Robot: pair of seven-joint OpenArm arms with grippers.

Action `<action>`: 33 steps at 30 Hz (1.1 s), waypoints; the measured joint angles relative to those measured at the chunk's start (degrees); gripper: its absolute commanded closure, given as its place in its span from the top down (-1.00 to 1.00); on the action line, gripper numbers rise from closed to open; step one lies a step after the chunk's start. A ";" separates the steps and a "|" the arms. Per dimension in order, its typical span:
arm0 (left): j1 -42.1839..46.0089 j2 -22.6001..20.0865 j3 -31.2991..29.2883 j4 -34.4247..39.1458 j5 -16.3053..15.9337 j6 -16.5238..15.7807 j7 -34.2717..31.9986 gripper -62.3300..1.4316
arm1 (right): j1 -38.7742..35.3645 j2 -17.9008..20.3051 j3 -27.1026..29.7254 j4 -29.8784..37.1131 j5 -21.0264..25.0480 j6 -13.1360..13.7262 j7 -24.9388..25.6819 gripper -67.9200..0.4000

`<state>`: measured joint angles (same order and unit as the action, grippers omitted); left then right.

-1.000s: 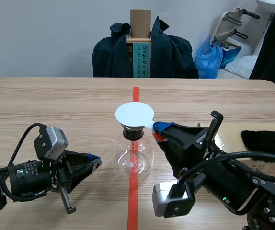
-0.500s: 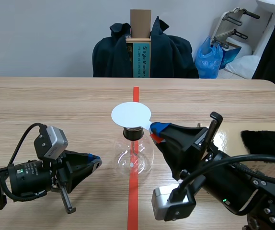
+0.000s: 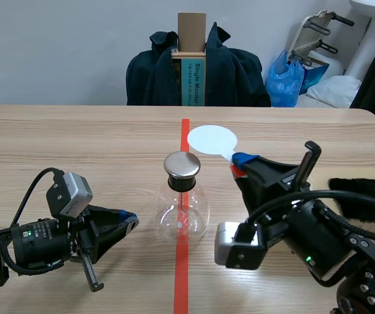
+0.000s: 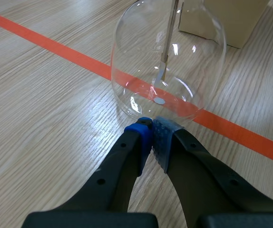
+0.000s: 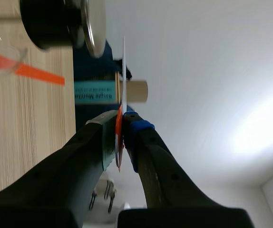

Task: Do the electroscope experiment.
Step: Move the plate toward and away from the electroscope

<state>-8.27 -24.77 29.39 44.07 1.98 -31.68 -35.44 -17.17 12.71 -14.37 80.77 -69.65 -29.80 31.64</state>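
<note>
I have the right gripper (image 3: 238, 163) pinched shut on the red end of the white disc (image 3: 211, 139). It holds the disc up in the air, lying flat like a plate. The electroscope (image 3: 182, 212) is a round glass jar. It stands on the red tape line (image 3: 181, 275) in the middle of the table (image 3: 76, 144), with a shiny metal cap (image 3: 182, 165) on top. What matters most is where the cap is from the disc. The cap is lower down, off to my left of the disc and a bit closer to me, and the two are apart, not touching. I think the next move is to bring the disc down and to the left until it is over the cap, keeping it flat. The right arm is the one to do it. My left gripper (image 3: 130, 219) is closed on nothing, low by the table. Its tips sit just beside the bottom of the glass, and I cannot tell if they touch it.
</note>
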 measured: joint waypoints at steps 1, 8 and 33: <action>0.00 0.00 0.00 0.00 0.00 0.00 0.00 -0.87 | 0.00 0.00 0.02 0.00 0.00 0.00 -1.49 -0.96; 0.00 0.00 0.00 0.00 0.00 0.00 0.00 -0.87 | 0.00 0.00 0.00 0.00 0.02 0.00 -11.08 -0.96; 0.00 0.00 0.00 0.00 0.00 0.00 0.00 -0.87 | 0.00 0.00 0.00 0.00 -0.02 0.00 6.16 -0.96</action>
<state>-8.27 -24.77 29.39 44.07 1.98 -31.68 -35.44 -17.17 12.71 -14.37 80.77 -69.67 -29.80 37.80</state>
